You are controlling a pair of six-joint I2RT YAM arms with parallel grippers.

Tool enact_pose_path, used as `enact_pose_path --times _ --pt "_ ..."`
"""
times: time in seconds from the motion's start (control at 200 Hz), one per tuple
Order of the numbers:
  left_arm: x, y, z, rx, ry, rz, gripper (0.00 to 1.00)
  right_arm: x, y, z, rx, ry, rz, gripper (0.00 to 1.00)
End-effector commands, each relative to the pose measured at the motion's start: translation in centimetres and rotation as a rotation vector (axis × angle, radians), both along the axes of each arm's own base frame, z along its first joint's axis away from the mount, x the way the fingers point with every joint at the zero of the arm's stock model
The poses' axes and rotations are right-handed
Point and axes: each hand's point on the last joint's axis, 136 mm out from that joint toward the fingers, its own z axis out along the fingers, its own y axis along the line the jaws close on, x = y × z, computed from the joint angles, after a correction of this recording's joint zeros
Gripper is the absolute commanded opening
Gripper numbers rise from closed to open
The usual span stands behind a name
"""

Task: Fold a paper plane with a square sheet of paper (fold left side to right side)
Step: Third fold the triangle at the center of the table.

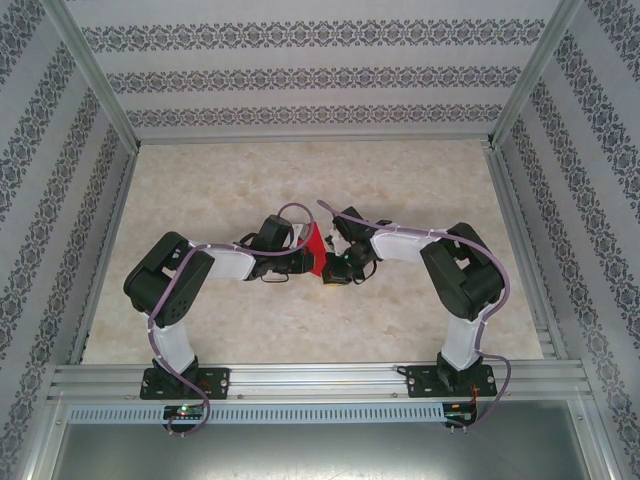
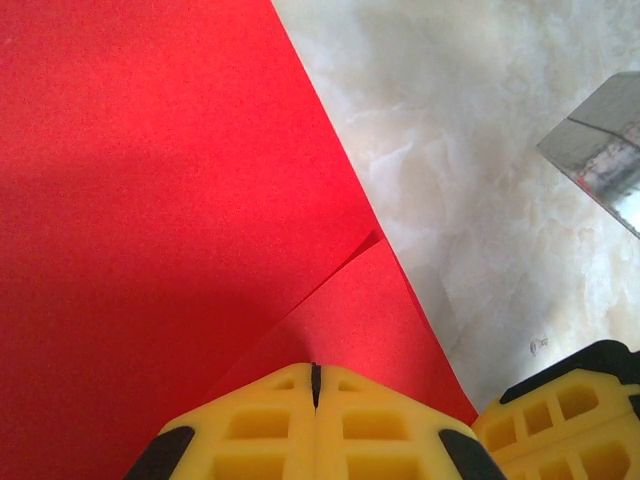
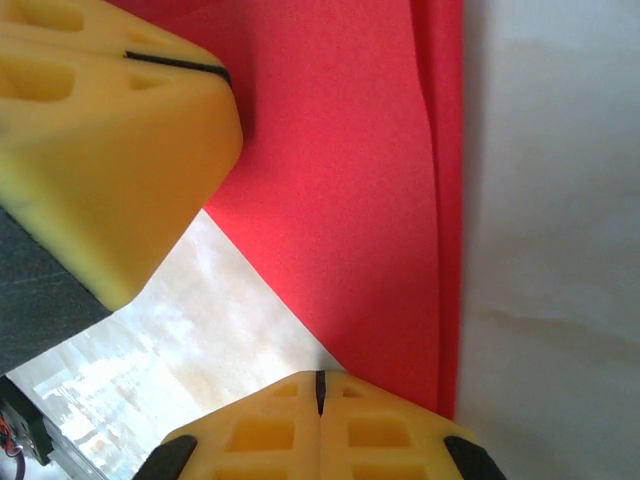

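The square sheet of paper [image 1: 316, 248] is bright red and sits mid-table between the two gripper heads. In the left wrist view the paper [image 2: 150, 200] lies face-on across the left, with an overlapping flap [image 2: 370, 310] just ahead of my left gripper [image 2: 315, 372]. Its yellow jaws are shut, tips at the paper. The right gripper's fingers [image 2: 570, 400] show at the lower right. In the right wrist view the paper [image 3: 340, 200] has a doubled edge [image 3: 450, 200]. My right gripper [image 3: 320, 378] is shut, tips at the paper's corner. The left gripper [image 3: 215, 72] rests on the sheet at upper left.
The marble-pattern tabletop [image 1: 420, 180] is walled by patterned panels and an aluminium frame [image 1: 300, 385] along the near edge. A metal part of the right arm's wrist shows at the right of the left wrist view. Both arms [image 1: 180, 275] bend inward, heads nearly touching.
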Motion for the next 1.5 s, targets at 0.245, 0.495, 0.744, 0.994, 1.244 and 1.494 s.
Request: enact_pose_path --times 0.245,0.495,0.744,0.994,1.244,1.494 --pt "-0.9 1.3 -2.4 0.099 0.035 0.012 0.0 1.1 -0.1 0.6 0.016 -0.014 -0.046 0.0" --pt "-0.9 1.5 -2.5 0.11 0.036 0.016 0.0 0.1 -1.9 -1.1 -0.044 0.036 -0.073 0.0" --pt "-1.0 1.7 -2.7 0.121 0.038 0.016 0.0 -2.3 -4.9 -2.4 -0.102 0.105 -0.079 0.0" --pt "-0.9 1.9 -2.7 0.13 0.032 0.018 0.0 -3.2 -7.9 -2.6 -0.12 0.132 -0.125 0.0" --pt "-0.4 0.8 -0.3 0.065 0.011 0.004 0.01 -1.5 -8.0 0.2 -0.042 0.032 -0.121 0.0" --pt "0.8 1.6 8.0 -0.087 -0.074 0.074 0.3 2.3 -5.8 3.8 0.049 -0.218 -0.044 0.21"
